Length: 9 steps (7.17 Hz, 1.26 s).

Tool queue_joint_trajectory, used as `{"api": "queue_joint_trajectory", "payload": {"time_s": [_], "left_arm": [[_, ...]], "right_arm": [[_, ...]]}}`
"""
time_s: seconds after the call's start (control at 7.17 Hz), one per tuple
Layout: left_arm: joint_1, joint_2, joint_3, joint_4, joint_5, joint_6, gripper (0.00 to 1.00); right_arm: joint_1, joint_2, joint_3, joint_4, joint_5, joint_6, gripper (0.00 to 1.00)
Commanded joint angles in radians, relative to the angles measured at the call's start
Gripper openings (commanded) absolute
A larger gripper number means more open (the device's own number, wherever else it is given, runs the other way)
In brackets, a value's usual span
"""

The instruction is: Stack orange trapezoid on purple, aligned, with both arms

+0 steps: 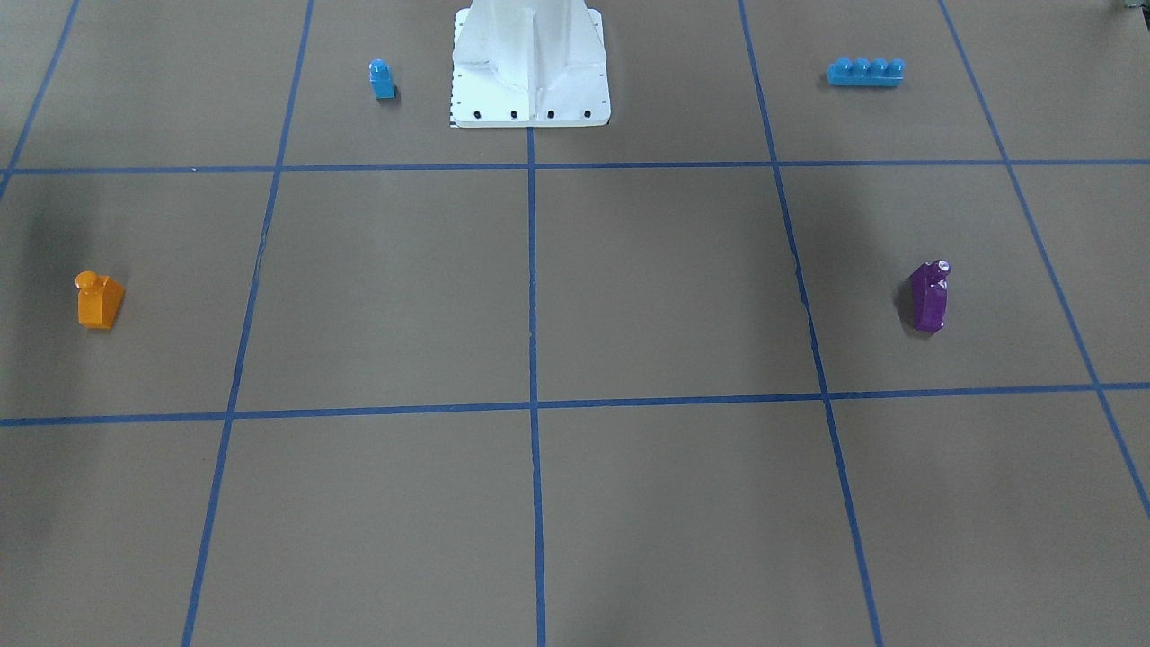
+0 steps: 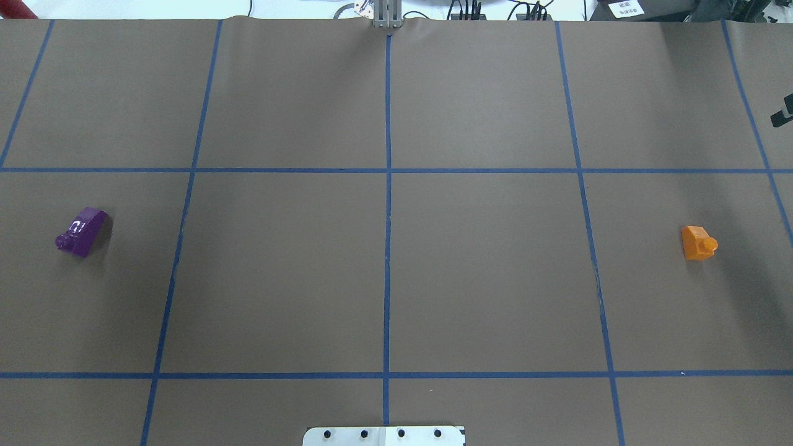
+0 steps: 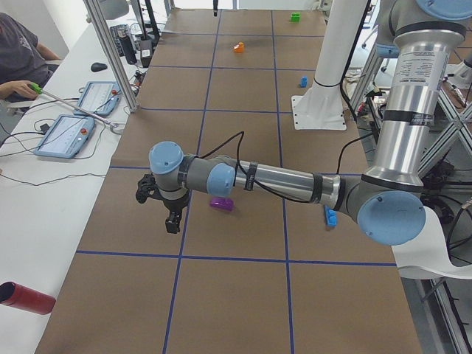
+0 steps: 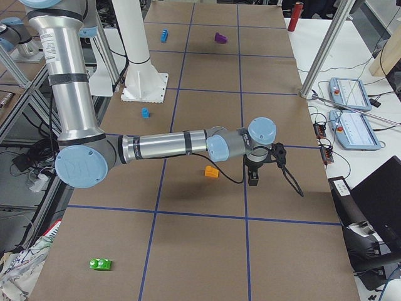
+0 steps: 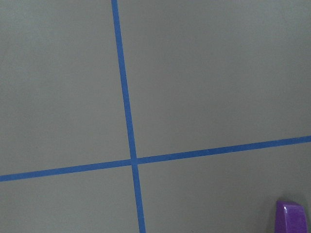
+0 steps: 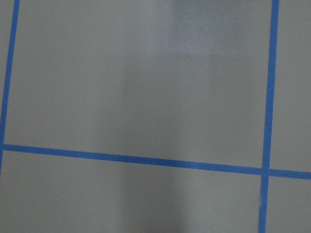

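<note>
Your orange trapezoid (image 2: 699, 243) lies by the worktop's (image 2: 483, 279) right edge, the purple (image 2: 82, 231) by its left (well apart). For left gripper (image 3: 168, 214) and right gripper (image 4: 255, 174), clenched or released, I cannot tell. Pinch a glossy slope and it may slip.

The table (image 1: 629, 288) is flat brown, crossed by a grid of blue tape. At the front view's left is the glossy orange trapezoid (image 1: 98, 302), and at its right the dark purple block (image 1: 929, 296) with white glints. Along the top are a small blue block (image 1: 382, 80), a long blue brick (image 1: 865, 72) and a white pedestal (image 1: 530, 63). In the side views, the left arm (image 3: 284, 179) and right arm (image 4: 163, 145) are silver with light blue caps.
</note>
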Motion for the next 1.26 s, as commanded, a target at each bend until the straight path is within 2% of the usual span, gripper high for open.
{"api": "queue_joint_trajectory", "payload": {"time_s": [0.0,0.28,0.98,1.12], "left_arm": [[0.0,0.02,0.021,-0.006,-0.008,-0.006,1.0],[-0.002,0.056,0.023,-0.008,-0.008,-0.008,1.0],[-0.011,0.077,0.031,-0.006,-0.01,-0.012,1.0],[-0.011,0.077,0.031,-0.006,-0.008,-0.075,1.0]], "right_arm": [[0.008,0.025,0.0,-0.053,-0.005,0.0,1.0],[0.011,0.024,-0.005,-0.055,-0.031,-0.004,1.0],[0.013,-0.008,-0.006,-0.052,-0.031,-0.004,1.0],[0.013,-0.01,-0.006,-0.05,-0.031,-0.004,1.0]]}}
